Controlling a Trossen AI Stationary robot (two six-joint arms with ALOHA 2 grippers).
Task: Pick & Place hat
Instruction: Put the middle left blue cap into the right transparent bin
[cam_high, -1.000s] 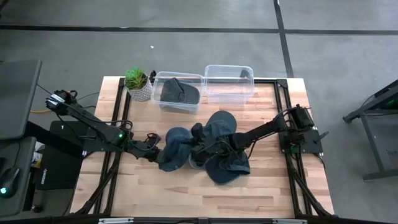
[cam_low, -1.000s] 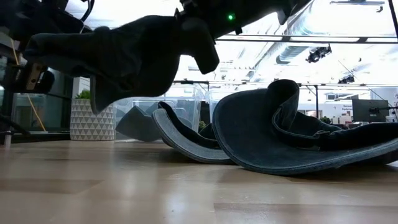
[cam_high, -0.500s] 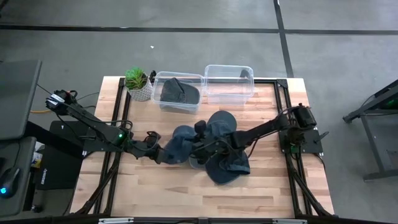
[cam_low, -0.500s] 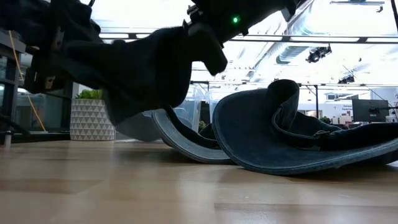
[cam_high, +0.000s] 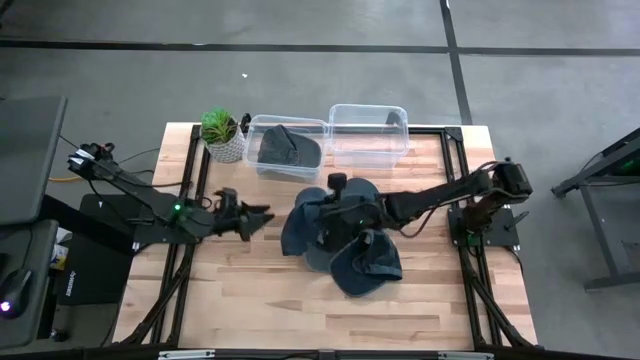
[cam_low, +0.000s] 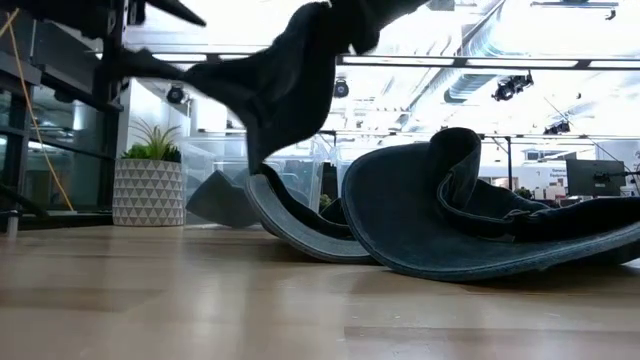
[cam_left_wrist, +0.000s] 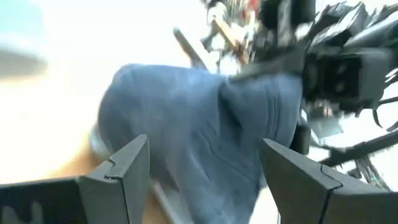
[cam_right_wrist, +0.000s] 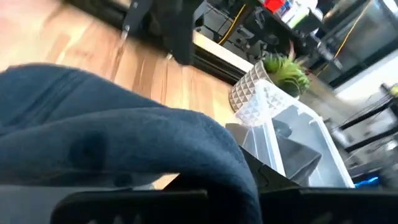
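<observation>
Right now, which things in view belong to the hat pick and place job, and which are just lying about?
Job:
- lifted blue hat, held by the right end effector
- left end effector, open, clear of it
- bin with a dark hat
- empty clear bin
- blue hats on the table

Lying about:
- potted plant

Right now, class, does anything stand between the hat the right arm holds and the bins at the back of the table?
Nothing visible does. The right gripper holds the blue hat just in front of the left bin; only bare table lies between them.
</observation>
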